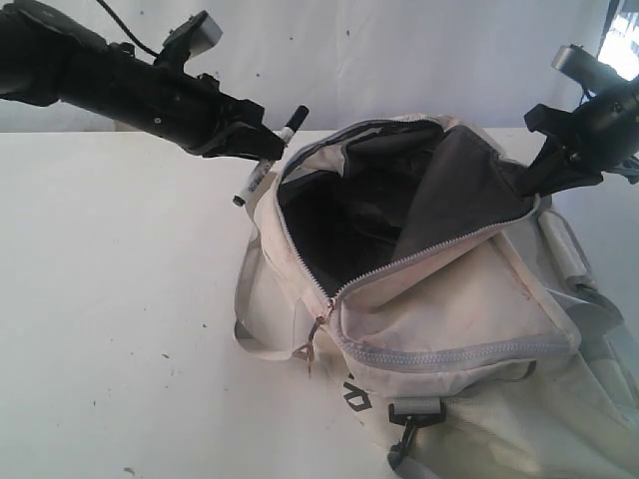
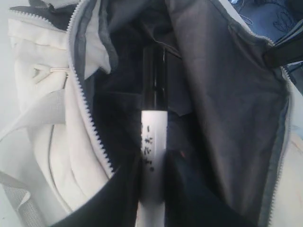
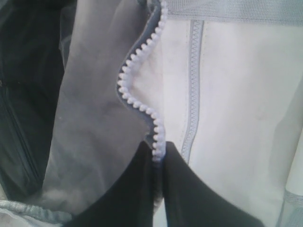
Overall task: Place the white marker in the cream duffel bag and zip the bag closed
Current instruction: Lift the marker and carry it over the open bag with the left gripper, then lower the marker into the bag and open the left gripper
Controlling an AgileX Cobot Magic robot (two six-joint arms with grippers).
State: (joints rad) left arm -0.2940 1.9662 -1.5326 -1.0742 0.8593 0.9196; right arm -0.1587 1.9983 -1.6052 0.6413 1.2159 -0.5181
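The cream duffel bag [image 1: 449, 299] lies on the white table with its main zipper wide open, showing a dark lining [image 1: 349, 215]. My left gripper [image 1: 268, 150] is at the bag's left rim, shut on the white marker [image 1: 253, 182], which hangs tilted there. In the left wrist view the marker's printed barrel [image 2: 152, 142] sticks out from between my left gripper's [image 2: 152, 189] jaws, and its black cap [image 2: 154, 80] is over the dark opening. My right gripper [image 1: 527, 178] is shut on the bag's far right rim, pinching the zipper edge [image 3: 142, 106] between its jaws [image 3: 157, 163].
A zipper pull [image 1: 318, 329] hangs at the opening's near end. A black clip [image 1: 414, 411] and a grey strap [image 1: 250, 339] lie by the bag's front. A padded handle [image 1: 569, 249] lies to the right. Bare table [image 1: 120, 299] stretches to the left.
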